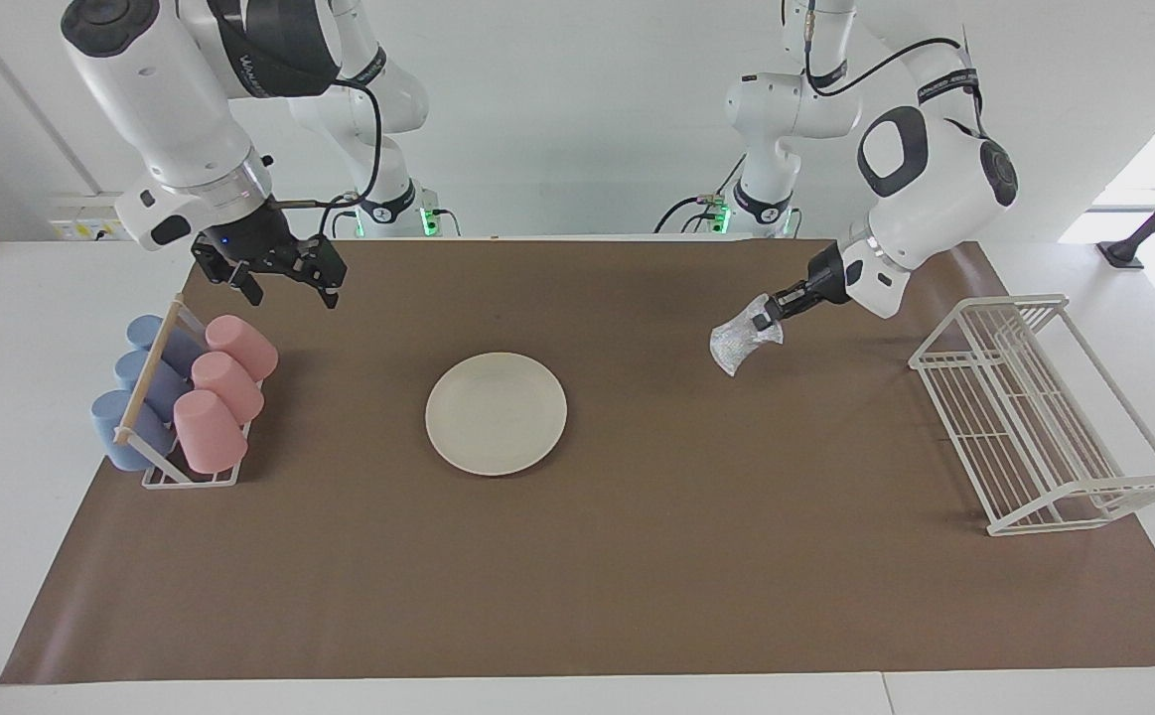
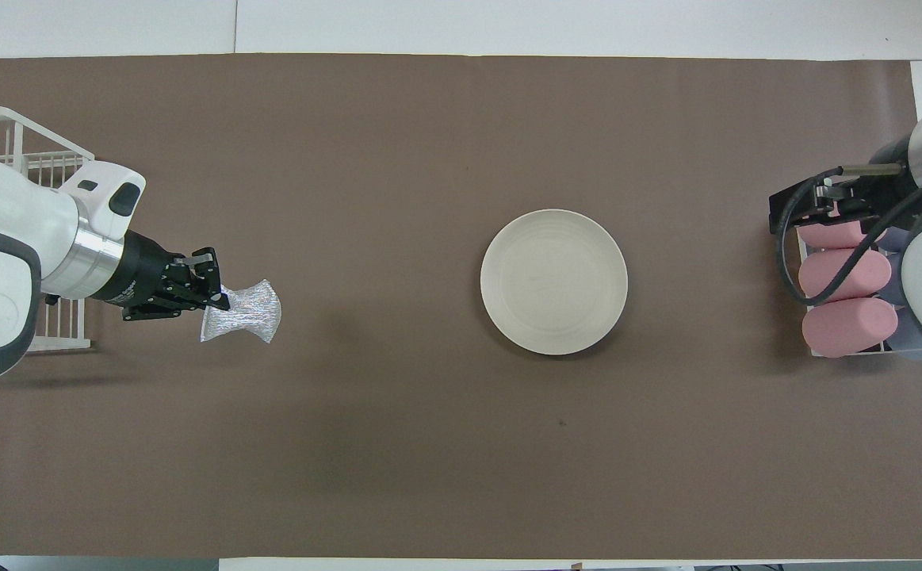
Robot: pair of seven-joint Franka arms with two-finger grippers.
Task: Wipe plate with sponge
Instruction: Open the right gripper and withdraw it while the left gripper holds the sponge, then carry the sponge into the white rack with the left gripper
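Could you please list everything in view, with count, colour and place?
plate: one, cream-white, flat on the brown mat at the table's middle.
sponge: one, silvery-white, held in the air over the mat, between the plate and the wire rack.
cup rack: one, white frame with a wooden bar, at the right arm's end of the table.
cups: six lying in the cup rack, three pink, three blue.
wire rack: one, white, at the left arm's end.
mat: one, brown, covering the table.
left end effector: shut on the sponge.
right end effector: open, raised over the mat beside the cup rack.
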